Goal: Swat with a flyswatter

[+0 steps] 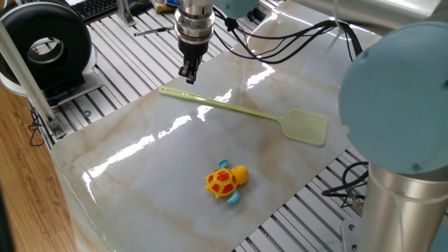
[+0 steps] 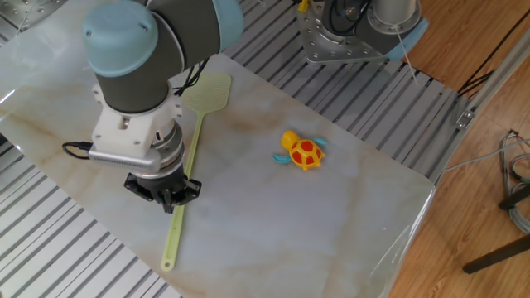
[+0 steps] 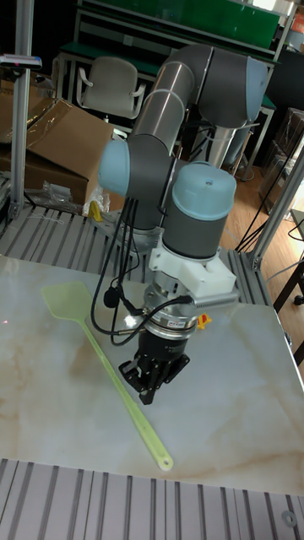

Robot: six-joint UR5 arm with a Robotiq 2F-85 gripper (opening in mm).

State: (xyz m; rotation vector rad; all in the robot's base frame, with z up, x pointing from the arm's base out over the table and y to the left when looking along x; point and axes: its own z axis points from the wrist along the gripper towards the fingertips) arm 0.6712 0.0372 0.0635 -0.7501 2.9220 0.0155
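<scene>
The pale yellow-green flyswatter (image 1: 238,109) lies flat on the marble table (image 1: 140,182), handle end at the far left and mesh head at the right. The other fixed view shows the flyswatter (image 2: 207,93) running from the head down past the arm. My gripper (image 1: 187,74) hangs just above the handle end with its fingers together and nothing between them. Seen from the other side, the gripper (image 2: 170,200) covers part of the handle. In the tall view the gripper (image 3: 145,392) sits beside the flyswatter (image 3: 105,359). An orange-and-yellow toy turtle (image 1: 225,181) stands nearer the front.
A black round device (image 1: 45,45) and a keyboard (image 1: 94,7) sit beyond the table's left side on slatted aluminium. Black cables (image 1: 280,52) trail over the far edge. The arm's base (image 2: 356,33) stands at the near right of the table. The turtle (image 2: 302,151) is well apart from the flyswatter.
</scene>
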